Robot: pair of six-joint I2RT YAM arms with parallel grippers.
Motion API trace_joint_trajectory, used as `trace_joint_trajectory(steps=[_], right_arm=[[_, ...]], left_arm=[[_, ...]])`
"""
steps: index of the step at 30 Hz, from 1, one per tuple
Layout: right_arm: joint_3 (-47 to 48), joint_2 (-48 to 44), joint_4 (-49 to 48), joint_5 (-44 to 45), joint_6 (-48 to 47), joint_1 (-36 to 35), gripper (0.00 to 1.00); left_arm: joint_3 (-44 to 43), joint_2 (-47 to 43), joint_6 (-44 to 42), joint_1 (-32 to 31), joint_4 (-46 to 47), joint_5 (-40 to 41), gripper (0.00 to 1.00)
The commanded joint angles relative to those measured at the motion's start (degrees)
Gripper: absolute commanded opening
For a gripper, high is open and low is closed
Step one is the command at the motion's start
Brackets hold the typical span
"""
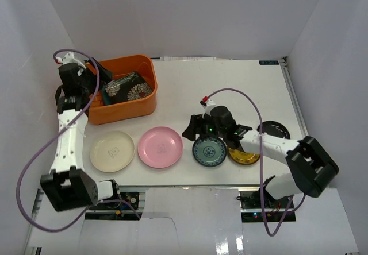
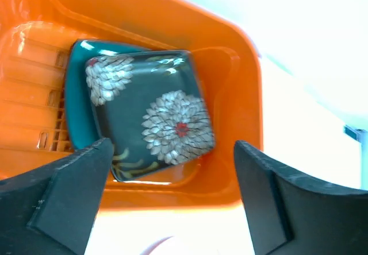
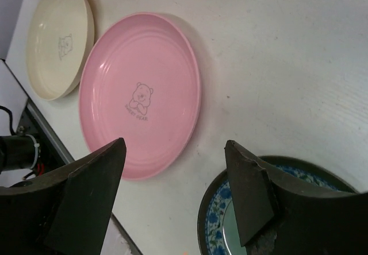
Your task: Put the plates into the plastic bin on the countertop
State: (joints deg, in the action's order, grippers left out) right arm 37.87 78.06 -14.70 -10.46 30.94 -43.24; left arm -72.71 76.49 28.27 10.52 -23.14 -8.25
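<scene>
Left wrist view shows the teal square plate [image 2: 77, 94] in the orange bin [image 2: 230, 82], under the black flowered plate [image 2: 155, 117]. Left tool [image 2: 172, 146] spread wide above them, holding nothing.

Top view, desk [image 1: 241, 88]:
- Cream plate [image 1: 112, 151] just in front of the bin.
- Rightward from the bin: pink plate [image 1: 160, 147], blue-patterned plate [image 1: 209, 151], yellow-patterned plate [image 1: 244, 155], black round plate [image 1: 276, 130].
- Right tool [image 1: 192, 130] spread, empty, at the blue-patterned plate's edge; the arm partly hides the yellow-patterned plate.

The white bench [image 1: 241, 88] bore an orange bin [image 1: 123, 110] at far left. Along its near edge lay a cream plate [image 1: 112, 151], pink plate [image 1: 160, 147], blue-patterned plate [image 1: 209, 151], yellow-patterned plate [image 1: 244, 156] and, rightmost, black plate [image 1: 277, 130].
</scene>
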Motion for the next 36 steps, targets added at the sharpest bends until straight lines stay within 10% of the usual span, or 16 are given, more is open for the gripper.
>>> trace_joint_trajectory(steps=[1, 12, 19, 36], right_arm=[[6.15, 5.86, 0.37, 4.92, -4.04, -2.45, 0.75], [16.36, 21.68, 4.94, 6.94, -7.3, -7.12, 0.7], [17.94, 25.82, 3.63, 6.94, -6.5, -7.21, 0.1], [5.74, -4.4, 8.1, 10.99, -11.78, -1.67, 0.08]], left_arm=[[7.19, -10.63, -0.14, -2.69, 1.95, 2.18, 0.94], [22.97, -29.47, -3.24, -14.2, -16.92, 0.25, 0.55], [20.94, -21.22, -1.56, -26.06, -22.22, 6.04, 0.61], [26.83, -0.47, 0.29, -31.79, -14.66, 24.52, 0.58]])
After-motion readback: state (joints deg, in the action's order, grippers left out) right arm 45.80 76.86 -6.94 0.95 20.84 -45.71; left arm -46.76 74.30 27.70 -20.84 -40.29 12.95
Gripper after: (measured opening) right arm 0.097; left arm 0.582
